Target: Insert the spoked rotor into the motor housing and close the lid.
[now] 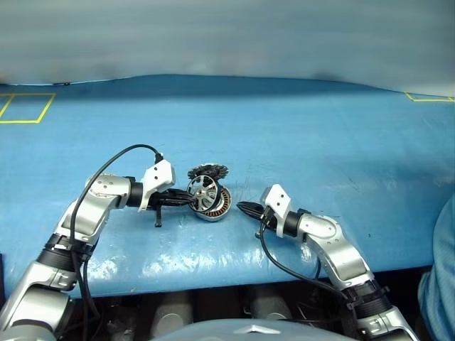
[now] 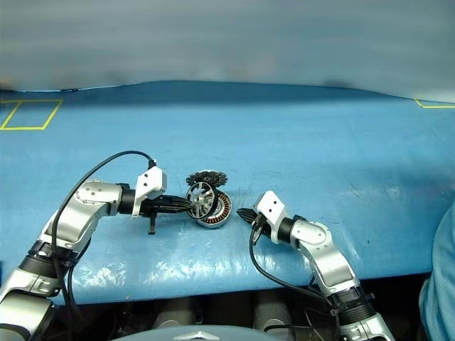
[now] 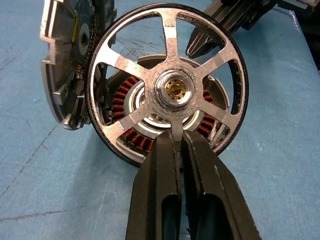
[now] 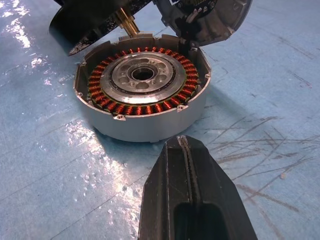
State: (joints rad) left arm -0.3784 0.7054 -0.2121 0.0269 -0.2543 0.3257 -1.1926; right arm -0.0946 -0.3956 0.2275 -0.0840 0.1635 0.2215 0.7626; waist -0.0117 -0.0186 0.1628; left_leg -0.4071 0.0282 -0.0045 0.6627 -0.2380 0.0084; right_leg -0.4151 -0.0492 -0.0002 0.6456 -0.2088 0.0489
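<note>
The motor housing (image 4: 142, 107) sits on the blue table with its open side up, showing copper windings and a central hub. My left gripper (image 3: 178, 137) is shut on a silver spoke of the spoked rotor (image 3: 170, 90). It holds the rotor (image 1: 204, 193) on edge just above the housing's (image 1: 219, 207) left rim, its brass shaft toward the housing. The lid (image 1: 207, 171) stands tilted on edge at the housing's far side, finned face partly showing. My right gripper (image 4: 183, 145) is shut and empty, resting low just right of the housing and pointing at it.
Yellow tape marks lie at the far left (image 1: 25, 106) and far right (image 1: 430, 98) of the blue table cover (image 1: 320, 142). The table's front edge (image 1: 213, 280) runs under my arms. Blue cloth (image 1: 442, 277) shows at the right edge.
</note>
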